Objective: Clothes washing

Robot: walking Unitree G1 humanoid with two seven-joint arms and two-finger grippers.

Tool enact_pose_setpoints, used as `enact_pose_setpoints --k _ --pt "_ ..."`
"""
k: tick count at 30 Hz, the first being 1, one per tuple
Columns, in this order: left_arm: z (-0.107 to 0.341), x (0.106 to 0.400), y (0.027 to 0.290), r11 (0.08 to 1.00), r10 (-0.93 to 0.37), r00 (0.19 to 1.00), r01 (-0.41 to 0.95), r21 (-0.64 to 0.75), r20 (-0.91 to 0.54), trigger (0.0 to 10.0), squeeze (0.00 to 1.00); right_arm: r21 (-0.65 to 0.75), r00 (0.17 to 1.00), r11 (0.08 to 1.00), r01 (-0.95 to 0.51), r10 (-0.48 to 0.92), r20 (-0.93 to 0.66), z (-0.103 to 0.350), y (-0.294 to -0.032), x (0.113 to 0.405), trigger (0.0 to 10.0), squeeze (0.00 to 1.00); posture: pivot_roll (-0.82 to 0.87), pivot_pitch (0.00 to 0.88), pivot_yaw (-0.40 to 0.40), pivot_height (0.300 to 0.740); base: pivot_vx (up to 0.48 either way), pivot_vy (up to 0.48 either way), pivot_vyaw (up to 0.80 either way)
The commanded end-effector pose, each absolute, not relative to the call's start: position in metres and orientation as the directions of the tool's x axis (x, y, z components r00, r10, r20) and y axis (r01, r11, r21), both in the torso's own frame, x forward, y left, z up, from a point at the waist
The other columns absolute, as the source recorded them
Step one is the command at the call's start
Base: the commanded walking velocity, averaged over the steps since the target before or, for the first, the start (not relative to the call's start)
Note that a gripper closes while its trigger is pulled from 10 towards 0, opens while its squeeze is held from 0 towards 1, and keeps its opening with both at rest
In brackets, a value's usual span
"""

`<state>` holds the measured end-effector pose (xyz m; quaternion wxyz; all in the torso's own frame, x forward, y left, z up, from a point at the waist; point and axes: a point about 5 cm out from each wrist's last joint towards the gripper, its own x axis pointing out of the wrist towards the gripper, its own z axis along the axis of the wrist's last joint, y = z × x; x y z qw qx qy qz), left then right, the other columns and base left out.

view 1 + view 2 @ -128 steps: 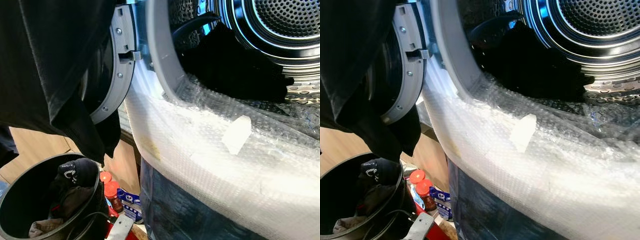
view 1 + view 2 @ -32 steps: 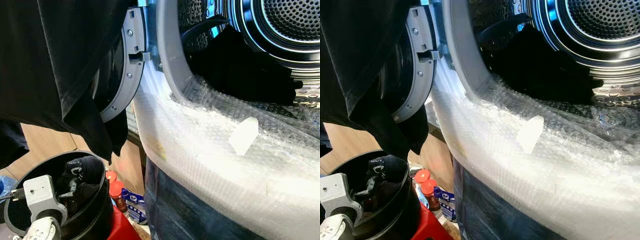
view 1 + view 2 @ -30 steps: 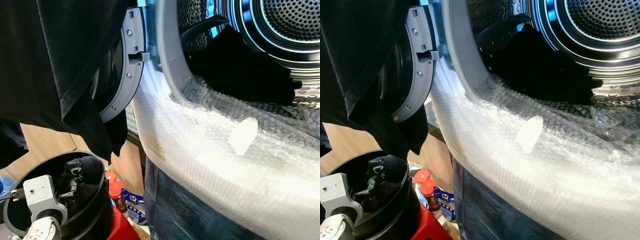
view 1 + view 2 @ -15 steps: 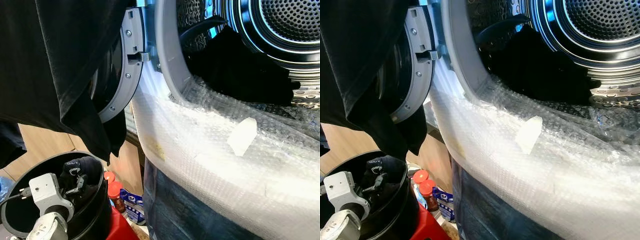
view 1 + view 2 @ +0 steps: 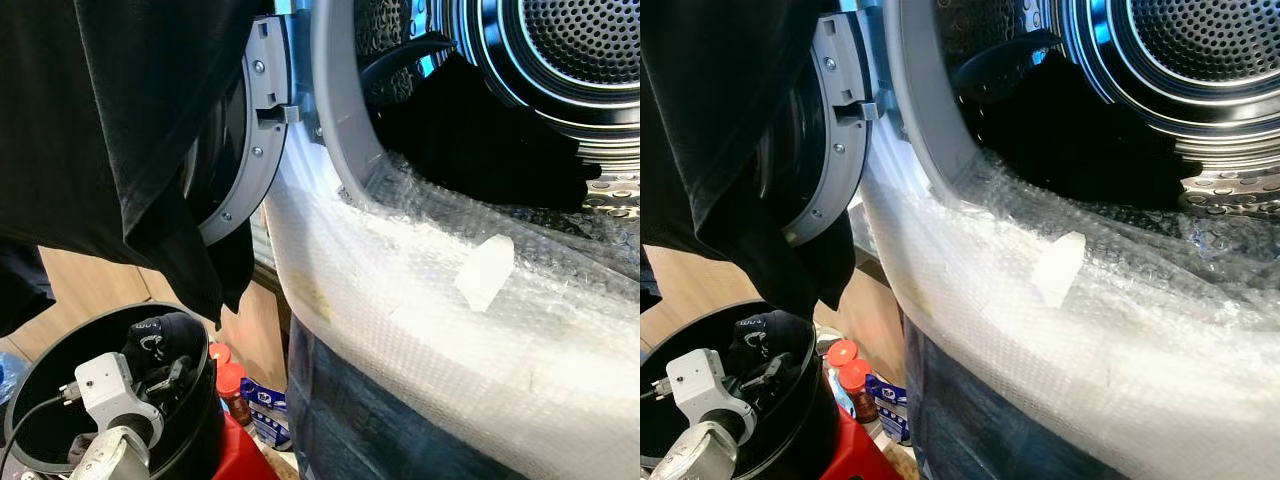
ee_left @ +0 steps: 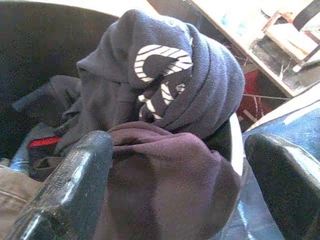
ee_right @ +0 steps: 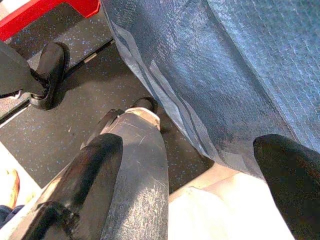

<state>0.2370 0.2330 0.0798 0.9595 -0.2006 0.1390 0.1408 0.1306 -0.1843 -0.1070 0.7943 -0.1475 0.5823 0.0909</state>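
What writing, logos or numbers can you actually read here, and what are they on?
None can be read as words.
Dark garment in the black bucket: white striped print, a logo, not letters.
Blue-and-white packet on the floor: print too small.
Red-capped bottles: labels too blurred.
The left gripper hangs open over the clothes.

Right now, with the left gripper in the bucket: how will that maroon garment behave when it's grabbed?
Likely floppy: the maroon garment lies crumpled in soft folds between the open fingers of the left gripper, so it should drape rather than hold shape. Probably light. It sits against the dark hooded top in the black bucket, so lifting may drag that along.
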Motion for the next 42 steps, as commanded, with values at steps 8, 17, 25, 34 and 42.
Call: enact_pose_setpoints --k 8,17,25,34,42 --pt "0.079 0.24 0.233 0.825 0.217 0.904 -0.371 -0.427 -0.368 10.0 1.0 -0.112 0.256 0.939 -0.326 -0.027 -0.966 -0.112 -0.183 0.116 10.0 0.0 0.16 0.0 0.039 0.74 0.0 0.0 0.0" --pt "0.078 0.244 0.242 0.777 0.312 0.844 -0.491 -0.394 -0.437 10.0 1.0 -0.113 0.257 0.946 -0.304 -0.032 -0.966 -0.111 -0.185 0.116 10.0 0.0 0.16 0.0 0.032 0.74 0.0 0.0 0.0" --pt "0.072 0.239 0.249 0.725 0.384 0.777 -0.588 -0.359 -0.499 10.0 1.0 -0.113 0.259 0.947 -0.3 -0.033 -0.965 -0.111 -0.186 0.117 10.0 0.0 0.16 0.0 0.022 0.74 0.0 0.0 0.0" --pt "0.065 0.237 0.248 0.737 0.376 0.766 -0.588 -0.332 -0.522 10.0 0.0 -0.124 0.271 0.942 -0.311 -0.037 -0.962 -0.11 -0.186 0.121 10.0 0.0 0.16 0.0 0.013 0.74 0.0 0.0 0.0" --pt "0.061 0.239 0.237 0.794 0.309 0.777 -0.528 -0.301 -0.548 10.0 0.0 -0.126 0.273 0.941 -0.316 -0.037 -0.961 -0.11 -0.186 0.122 10.0 0.0 0.16 0.0 0.013 0.74 0.0 0.0 0.0"
